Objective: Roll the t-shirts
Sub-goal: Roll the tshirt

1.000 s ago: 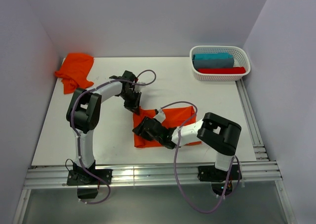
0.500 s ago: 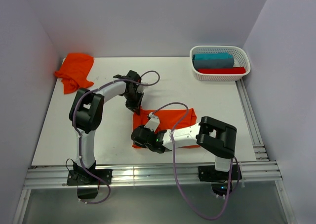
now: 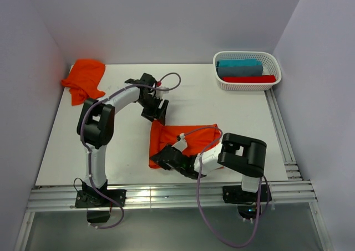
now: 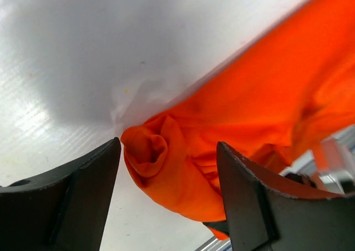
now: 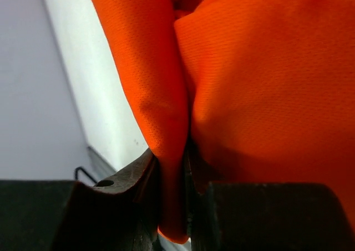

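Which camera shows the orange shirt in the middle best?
Top view: the middle t-shirt shows nearly whole. The left wrist view shows its curled corner inside the open left gripper and a wide stretch beyond it; the right wrist view a fold pinched in the right gripper and a broad part beside it.

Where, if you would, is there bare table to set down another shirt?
Bare: the far strip between the crumpled t-shirt and the basket, and the right edge nearer than the basket. Crowded: the middle, around the other t-shirt.

No legible text anywhere, orange t-shirt (image 3: 164, 136) plain and unprinted, white basket (image 3: 247, 86) unmarked, no numbers or signs
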`<action>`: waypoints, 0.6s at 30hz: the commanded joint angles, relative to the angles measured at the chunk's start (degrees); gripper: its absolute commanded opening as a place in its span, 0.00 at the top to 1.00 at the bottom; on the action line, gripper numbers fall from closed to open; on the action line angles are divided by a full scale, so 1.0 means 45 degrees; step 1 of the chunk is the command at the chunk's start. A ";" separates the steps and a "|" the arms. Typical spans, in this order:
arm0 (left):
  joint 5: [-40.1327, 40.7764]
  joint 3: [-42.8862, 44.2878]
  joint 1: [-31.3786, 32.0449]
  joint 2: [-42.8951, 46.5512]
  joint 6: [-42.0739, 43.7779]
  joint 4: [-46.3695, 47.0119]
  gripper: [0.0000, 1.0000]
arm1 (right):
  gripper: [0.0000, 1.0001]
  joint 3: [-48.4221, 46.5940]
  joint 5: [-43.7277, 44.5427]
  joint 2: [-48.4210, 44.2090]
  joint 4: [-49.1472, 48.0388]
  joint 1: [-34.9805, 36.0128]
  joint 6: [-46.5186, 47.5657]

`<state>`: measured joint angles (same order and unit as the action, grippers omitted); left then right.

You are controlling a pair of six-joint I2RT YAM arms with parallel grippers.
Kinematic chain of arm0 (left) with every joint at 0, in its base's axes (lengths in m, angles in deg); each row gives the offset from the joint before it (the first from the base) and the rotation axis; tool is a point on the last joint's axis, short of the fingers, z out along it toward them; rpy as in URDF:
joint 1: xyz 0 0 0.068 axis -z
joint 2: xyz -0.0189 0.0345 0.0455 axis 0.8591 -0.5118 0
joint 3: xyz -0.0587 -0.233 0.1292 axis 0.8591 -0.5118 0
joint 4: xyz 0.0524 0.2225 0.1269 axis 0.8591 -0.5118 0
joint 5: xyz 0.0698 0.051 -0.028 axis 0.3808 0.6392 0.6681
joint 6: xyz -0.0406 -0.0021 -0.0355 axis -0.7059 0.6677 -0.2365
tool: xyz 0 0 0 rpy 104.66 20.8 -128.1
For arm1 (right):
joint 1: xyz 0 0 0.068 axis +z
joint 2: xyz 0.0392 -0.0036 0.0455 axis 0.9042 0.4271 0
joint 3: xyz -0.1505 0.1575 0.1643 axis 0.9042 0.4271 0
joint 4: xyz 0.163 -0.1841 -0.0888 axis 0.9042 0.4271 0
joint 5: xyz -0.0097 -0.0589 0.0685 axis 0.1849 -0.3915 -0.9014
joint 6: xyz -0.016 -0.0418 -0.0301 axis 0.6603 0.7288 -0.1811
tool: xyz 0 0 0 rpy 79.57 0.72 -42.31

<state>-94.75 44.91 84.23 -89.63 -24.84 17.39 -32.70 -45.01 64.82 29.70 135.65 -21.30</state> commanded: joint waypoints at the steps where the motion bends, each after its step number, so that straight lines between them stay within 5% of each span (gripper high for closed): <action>1: -0.2165 0.0768 -0.0441 0.0511 0.1251 -0.0461 0.25 | 0.84 0.1247 -0.1223 0.1005 -0.0538 -0.0041 -0.0568; 10: -0.5214 -0.1141 -0.2237 0.1038 0.3535 -0.0972 0.23 | 0.86 0.3064 -0.1927 0.2765 -0.5718 -0.0314 -0.1857; 18: -0.6075 -0.3234 -0.2376 0.1138 0.3619 0.0336 0.23 | 0.87 0.3026 -0.2005 0.3039 -0.5976 -0.0334 -0.1897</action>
<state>-117.40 32.11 72.80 -86.61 -10.41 15.86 -21.32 -51.19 75.46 -6.34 133.93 -30.13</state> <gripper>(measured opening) 0.771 0.240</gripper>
